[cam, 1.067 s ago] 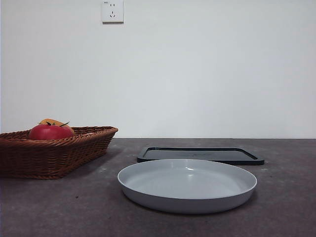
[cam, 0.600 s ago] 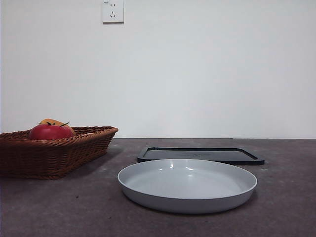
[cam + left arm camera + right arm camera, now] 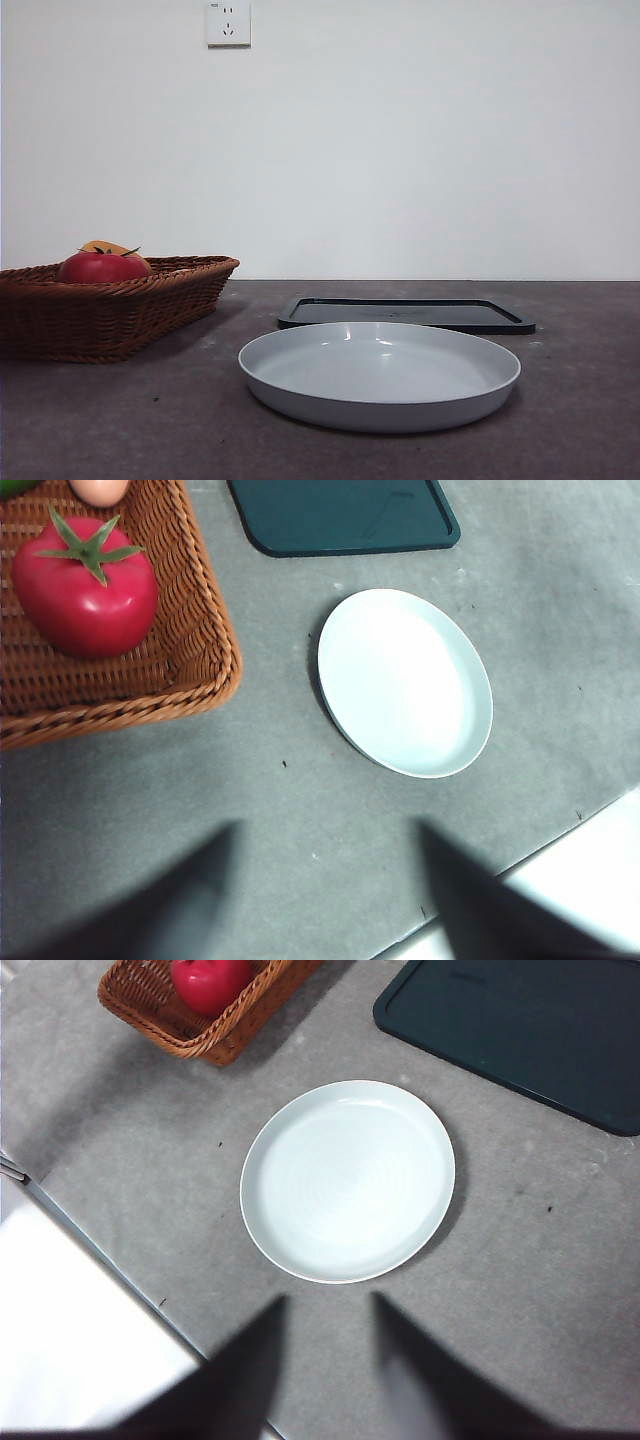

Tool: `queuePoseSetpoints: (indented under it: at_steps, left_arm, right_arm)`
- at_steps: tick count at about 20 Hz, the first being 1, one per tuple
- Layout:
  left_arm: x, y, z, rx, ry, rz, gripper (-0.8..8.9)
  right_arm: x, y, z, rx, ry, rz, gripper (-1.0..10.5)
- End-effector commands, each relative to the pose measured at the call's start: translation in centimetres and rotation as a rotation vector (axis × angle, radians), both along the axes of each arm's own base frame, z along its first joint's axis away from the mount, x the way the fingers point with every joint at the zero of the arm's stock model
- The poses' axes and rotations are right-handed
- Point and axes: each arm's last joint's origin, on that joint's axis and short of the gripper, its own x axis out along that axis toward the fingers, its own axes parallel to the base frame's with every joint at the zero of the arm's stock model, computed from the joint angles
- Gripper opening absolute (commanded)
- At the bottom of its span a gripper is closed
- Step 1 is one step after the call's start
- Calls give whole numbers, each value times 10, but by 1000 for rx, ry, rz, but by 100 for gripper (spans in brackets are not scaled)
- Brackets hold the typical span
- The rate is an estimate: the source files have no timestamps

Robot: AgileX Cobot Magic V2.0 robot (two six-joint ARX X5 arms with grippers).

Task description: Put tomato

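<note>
The tomato [image 3: 98, 268] is mostly hidden behind the wicker basket [image 3: 110, 310] rim in the front view, and the basket is cut off at the left edge. Only a sliver of the orange-brown fruit [image 3: 108, 247] is seen behind it. In the left wrist view that fruit [image 3: 98, 489] is clipped by the frame edge, and a green scrap [image 3: 14, 486] can't be identified. The left gripper [image 3: 325, 900] is blurred, jaws spread apart.

Tomato [image 3: 97, 268] in basket [image 3: 120, 315]; plate [image 3: 380, 377] centre; tray [image 3: 405, 313] behind.
</note>
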Motion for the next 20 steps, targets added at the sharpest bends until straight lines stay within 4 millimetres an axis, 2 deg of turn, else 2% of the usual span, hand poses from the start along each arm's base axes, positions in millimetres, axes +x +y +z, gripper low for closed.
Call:
queuePoseSetpoints:
  at_steps: [1,3,10,15,20]
  left_arm:
    - [1,-1,7,1,-41,-19,447]
    - [2,-1,8,1,-52,-18,447]
    - [13,1,11,68,-120,58,447]
    - [32,-1,10,96,-160,89,474]
    - [59,-5,4,121,-172,103,478]
  right_arm:
    - [1,1,6,3,-28,12,387]
    - [1,1,6,4,-27,11,440]
    - [2,1,7,8,-34,8,443]
    - [2,1,7,11,-33,5,443]
    - [2,1,7,12,-34,5,443]
